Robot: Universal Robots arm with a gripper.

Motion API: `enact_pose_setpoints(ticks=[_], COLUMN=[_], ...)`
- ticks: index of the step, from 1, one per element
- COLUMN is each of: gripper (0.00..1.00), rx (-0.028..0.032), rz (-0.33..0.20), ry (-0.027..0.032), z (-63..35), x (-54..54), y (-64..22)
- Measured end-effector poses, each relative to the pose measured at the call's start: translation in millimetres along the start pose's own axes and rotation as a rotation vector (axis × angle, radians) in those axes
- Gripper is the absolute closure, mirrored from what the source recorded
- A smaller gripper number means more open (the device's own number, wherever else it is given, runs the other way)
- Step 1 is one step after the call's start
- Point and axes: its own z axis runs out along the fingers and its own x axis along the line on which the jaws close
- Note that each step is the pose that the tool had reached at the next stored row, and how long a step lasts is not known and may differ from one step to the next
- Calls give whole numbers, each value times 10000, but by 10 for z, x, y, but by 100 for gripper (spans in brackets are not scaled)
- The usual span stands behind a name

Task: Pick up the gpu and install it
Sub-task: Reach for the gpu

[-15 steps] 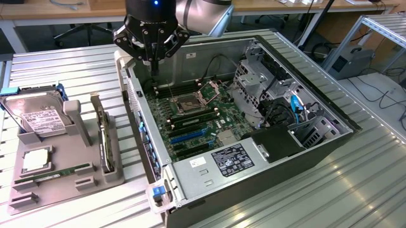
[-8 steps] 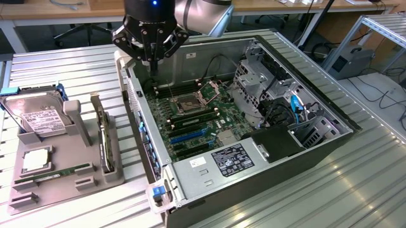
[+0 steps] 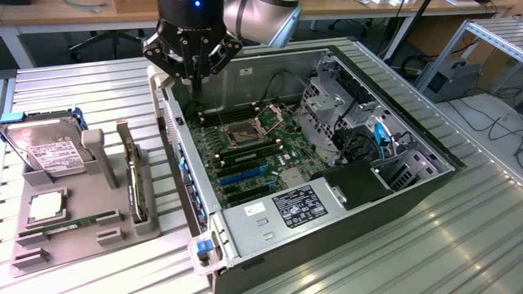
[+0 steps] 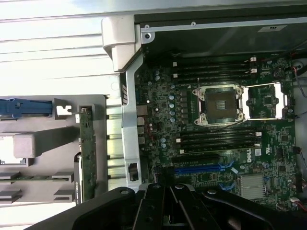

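Note:
The gpu [image 3: 134, 179] is a thin dark green card standing on edge in a slot of the grey holder [image 3: 78, 248], at the exterior view's left of the open computer case [image 3: 392, 202]. The wrist view sees the gpu [image 4: 87, 155] edge-on as a green strip beside the case's rear wall. My gripper [image 3: 196, 90] hangs over the case's far left corner, above the motherboard [image 3: 253, 156], fingers shut together with nothing between them. It is well apart from the gpu. In the wrist view my gripper [image 4: 165, 194] points at the board near the case's rear wall.
The holder also carries a silver hard drive [image 3: 51, 153], a square processor [image 3: 48, 205] and a narrow green memory stick [image 3: 70, 223]. Inside the case are the open processor socket [image 3: 245, 131], drive cages [image 3: 335, 116] and cables. All stand on a ribbed metal table [image 3: 425, 245].

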Motion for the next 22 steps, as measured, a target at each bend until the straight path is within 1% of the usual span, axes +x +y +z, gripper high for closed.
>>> enact_pose_setpoints(ticks=[22], gripper=[89], rx=[0], rz=[0], ry=[1], z=[-2], x=[57], y=[-4])
